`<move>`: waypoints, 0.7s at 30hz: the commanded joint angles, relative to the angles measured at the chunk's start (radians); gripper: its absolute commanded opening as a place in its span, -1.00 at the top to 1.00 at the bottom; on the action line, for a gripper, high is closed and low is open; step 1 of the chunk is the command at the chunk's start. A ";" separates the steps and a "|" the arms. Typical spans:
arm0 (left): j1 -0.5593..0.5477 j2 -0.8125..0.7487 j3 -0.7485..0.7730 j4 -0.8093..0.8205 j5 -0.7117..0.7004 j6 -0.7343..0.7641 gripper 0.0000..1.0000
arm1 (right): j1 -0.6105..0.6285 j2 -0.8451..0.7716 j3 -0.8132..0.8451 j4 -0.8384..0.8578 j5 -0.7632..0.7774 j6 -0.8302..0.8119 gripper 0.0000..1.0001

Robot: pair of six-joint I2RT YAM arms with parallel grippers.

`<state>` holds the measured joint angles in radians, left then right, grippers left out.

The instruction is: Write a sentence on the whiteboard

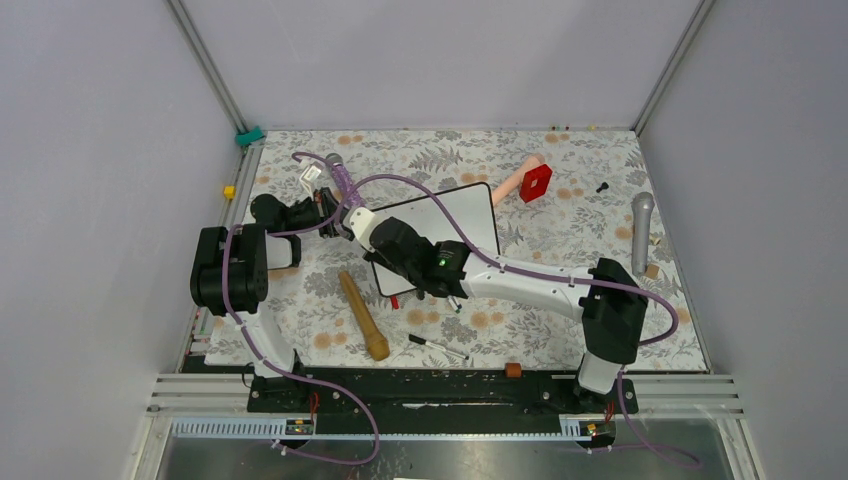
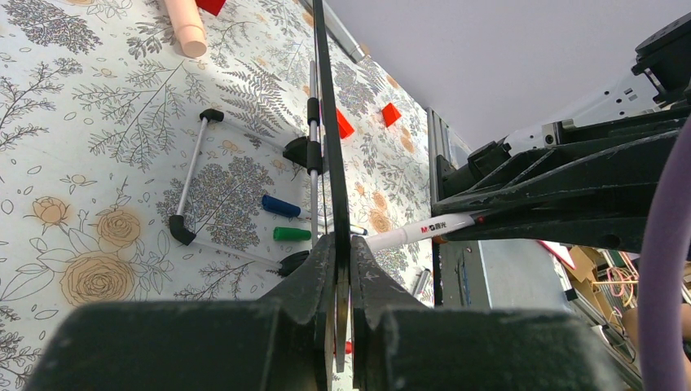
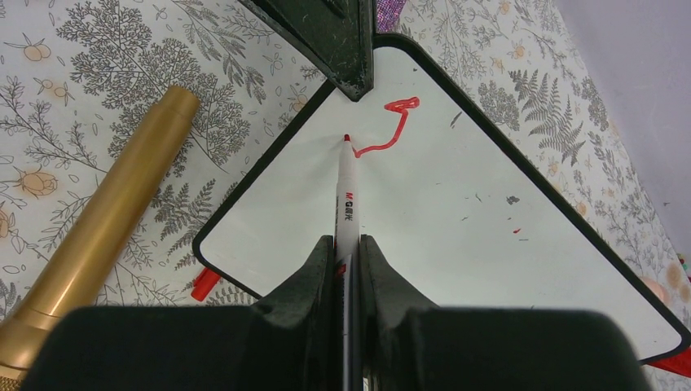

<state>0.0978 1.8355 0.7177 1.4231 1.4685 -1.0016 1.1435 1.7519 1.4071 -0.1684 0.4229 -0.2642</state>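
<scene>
The left gripper (image 2: 342, 244) clamps the whiteboard (image 3: 456, 236) edge. The right gripper (image 3: 348, 248) pinches a marker (image 3: 348, 191), tip at a red squiggle

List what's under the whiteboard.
Under the whiteboard, the left wrist view shows its wire stand with black feet, plus a blue cap and a green cap on the tablecloth. A red cap pokes out. The rest is covered by the board.

A robotics lab test cell: grey panel walls (image 1: 90, 150), aluminium frame posts (image 1: 205, 60), cloth-covered table (image 1: 540, 335).
</scene>
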 commanded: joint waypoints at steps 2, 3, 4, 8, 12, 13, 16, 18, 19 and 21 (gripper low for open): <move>-0.010 -0.048 -0.001 0.051 0.040 0.002 1.00 | -0.001 -0.046 0.003 0.031 -0.029 0.010 1.00; -0.010 -0.050 -0.002 0.051 0.040 0.002 1.00 | 0.000 -0.062 -0.008 0.039 -0.035 0.010 1.00; -0.010 -0.050 -0.003 0.051 0.041 0.002 1.00 | -0.001 -0.086 -0.016 0.043 -0.043 0.009 1.00; -0.011 -0.049 -0.002 0.051 0.041 0.002 1.00 | 0.000 -0.162 -0.023 0.021 -0.082 0.030 1.00; -0.010 -0.048 0.000 0.051 0.040 0.002 1.00 | -0.002 -0.278 -0.065 0.017 -0.075 0.022 1.00; -0.011 -0.050 -0.002 0.052 0.039 0.003 1.00 | -0.002 -0.310 -0.084 0.018 -0.068 0.003 1.00; -0.011 -0.051 -0.004 0.051 0.038 0.004 1.00 | -0.004 -0.409 -0.147 0.011 -0.032 -0.030 1.00; -0.010 -0.050 -0.002 0.051 0.036 0.002 1.00 | -0.008 -0.460 -0.171 -0.029 -0.036 -0.028 1.00; -0.010 -0.048 -0.003 0.051 0.036 0.001 1.00 | -0.010 -0.481 -0.184 -0.051 -0.065 -0.027 1.00; -0.010 -0.050 -0.002 0.051 0.034 0.001 1.00 | -0.011 -0.517 -0.210 -0.091 -0.137 -0.015 1.00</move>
<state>0.0978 1.8355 0.7177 1.4235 1.4693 -1.0016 1.1404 1.2915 1.2442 -0.1890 0.3553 -0.2745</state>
